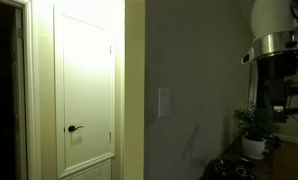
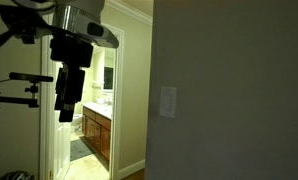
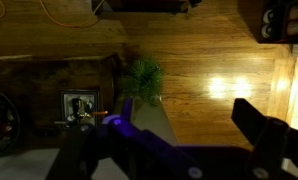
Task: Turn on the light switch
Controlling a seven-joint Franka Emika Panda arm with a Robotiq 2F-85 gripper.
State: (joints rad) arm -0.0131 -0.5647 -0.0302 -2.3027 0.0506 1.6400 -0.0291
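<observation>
light switch (image 2: 168, 101) on grey wall (image 2: 234, 60), claw (image 2: 64, 112) well apart

All three views are dim and grainy. In both exterior views the wall (image 1: 199, 70) (image 2: 239, 90) lies in grey shadow, and the light switch (image 1: 164, 101) (image 2: 168, 101) shows only as a faint pale patch. In an exterior view warm yellowish light falls on the door (image 1: 84, 90); in an exterior view a lit room (image 2: 101, 95) glows beyond a doorway. In the wrist view a bright glare spot sits on the wooden floor (image 3: 189, 60), while the pincer (image 3: 179, 118) looms dark and out of focus, with a small violet glow beside it.
</observation>
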